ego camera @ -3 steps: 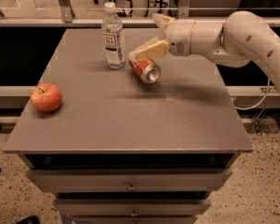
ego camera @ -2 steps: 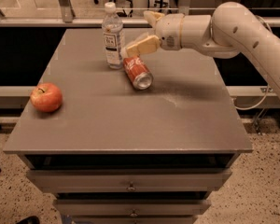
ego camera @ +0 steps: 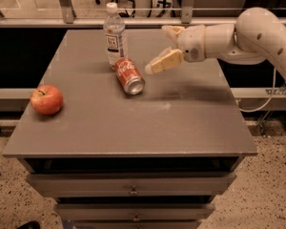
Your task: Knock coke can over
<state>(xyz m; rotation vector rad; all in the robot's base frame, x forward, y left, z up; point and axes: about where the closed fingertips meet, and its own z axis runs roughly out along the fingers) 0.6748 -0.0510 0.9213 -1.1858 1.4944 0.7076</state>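
The coke can [ego camera: 129, 75] is red with white script and lies on its side on the grey table [ego camera: 181, 123], silver top toward the front, just in front of the clear plastic bottle [ego camera: 115, 35]. My gripper [ego camera: 157, 50] hangs a little to the right of the can, above the table, apart from it. It is open and empty, with one tan finger [ego camera: 163, 62] pointing down toward the can. The white arm [ego camera: 257, 32] reaches in from the right.
A red apple [ego camera: 46, 99] sits near the table's left edge. The bottle stands upright at the back middle. Drawers [ego camera: 133, 190] are below the front edge. A railing and office chairs are behind the table.
The can has shifted left and settled flat on its side by the bottle. My gripper swung left against it, then drew back to the right, off the can.
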